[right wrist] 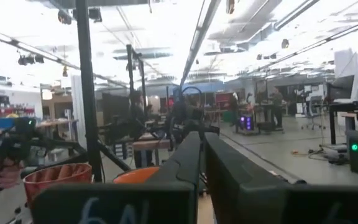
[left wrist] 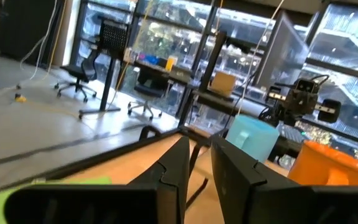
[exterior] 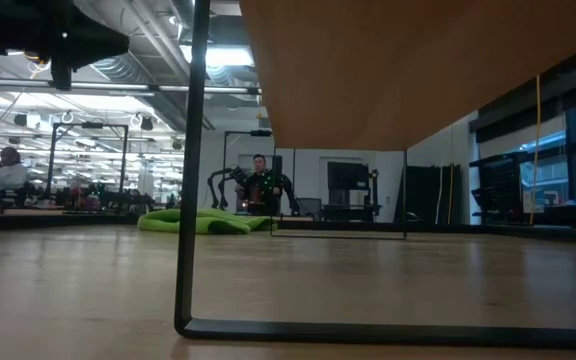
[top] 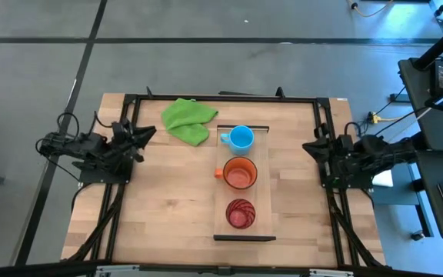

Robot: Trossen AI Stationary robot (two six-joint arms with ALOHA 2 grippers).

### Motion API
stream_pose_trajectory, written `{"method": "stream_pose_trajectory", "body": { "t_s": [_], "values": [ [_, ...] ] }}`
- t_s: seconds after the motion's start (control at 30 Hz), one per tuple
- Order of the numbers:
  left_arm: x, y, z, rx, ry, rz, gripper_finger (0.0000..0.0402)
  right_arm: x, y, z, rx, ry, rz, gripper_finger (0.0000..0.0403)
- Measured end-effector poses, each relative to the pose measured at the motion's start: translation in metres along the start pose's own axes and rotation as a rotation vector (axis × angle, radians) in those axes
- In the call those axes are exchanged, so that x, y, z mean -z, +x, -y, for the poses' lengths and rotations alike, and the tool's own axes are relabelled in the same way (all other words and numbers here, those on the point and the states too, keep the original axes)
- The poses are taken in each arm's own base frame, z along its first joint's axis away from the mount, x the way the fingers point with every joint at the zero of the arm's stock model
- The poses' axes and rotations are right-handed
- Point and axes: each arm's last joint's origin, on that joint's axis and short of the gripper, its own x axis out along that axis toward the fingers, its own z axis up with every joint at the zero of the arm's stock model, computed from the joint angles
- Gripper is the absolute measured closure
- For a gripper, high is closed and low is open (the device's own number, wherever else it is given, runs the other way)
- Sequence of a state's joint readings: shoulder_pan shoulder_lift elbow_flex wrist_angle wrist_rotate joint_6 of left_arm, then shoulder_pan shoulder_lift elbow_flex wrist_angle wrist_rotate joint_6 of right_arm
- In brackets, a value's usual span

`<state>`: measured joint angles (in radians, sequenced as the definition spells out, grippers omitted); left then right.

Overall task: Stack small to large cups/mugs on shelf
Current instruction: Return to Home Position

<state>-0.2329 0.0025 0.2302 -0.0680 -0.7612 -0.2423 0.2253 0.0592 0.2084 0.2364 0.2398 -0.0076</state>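
We found light-blue mug (top: 241, 138), orange mug (top: 240, 174), red ribbed cup (top: 241, 213) on pale wooden shelf (top: 264, 192); left gripper (top: 149, 133) slightly open, right gripper (top: 308, 146) clenched at worktop's side edges.

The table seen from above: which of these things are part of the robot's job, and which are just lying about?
Part of the job: light-blue mug, orange mug, red ribbed cup, all in a row on the shelf; left gripper and right gripper, parked at the table's side edges.
Just lying about: green cloth, on the tabletop beside the shelf's blue-mug end.
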Motion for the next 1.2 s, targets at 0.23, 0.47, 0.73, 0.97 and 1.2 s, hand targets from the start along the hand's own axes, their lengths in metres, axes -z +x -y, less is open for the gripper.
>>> {"method": "stream_pose_trajectory", "body": {
  "t_s": [0.23, 0.47, 0.73, 0.97, 1.2],
  "values": [
    [0.010, 0.000, -0.003, -0.024, -0.017, -0.080, 0.0338, 0.025, -0.006, 0.001, 0.004, 0.008, 0.038, 0.0377],
    [0.019, -0.002, -0.007, -0.073, 0.016, -0.153, 0.0338, 0.042, -0.007, 0.002, 0.005, -0.076, 0.000, 0.0377],
    [0.030, -0.005, -0.013, -0.122, -0.011, -0.242, 0.0338, 0.052, -0.008, 0.002, 0.003, -0.116, -0.022, 0.0377],
    [0.043, -0.004, -0.016, -0.166, 0.017, -0.264, 0.0338, 0.055, -0.008, 0.001, -0.011, -0.217, -0.051, 0.0377],
    [0.058, -0.003, -0.017, -0.133, -0.002, -0.313, 0.0338, 0.057, -0.008, 0.001, -0.011, -0.164, -0.065, 0.0377]
  ]
}}
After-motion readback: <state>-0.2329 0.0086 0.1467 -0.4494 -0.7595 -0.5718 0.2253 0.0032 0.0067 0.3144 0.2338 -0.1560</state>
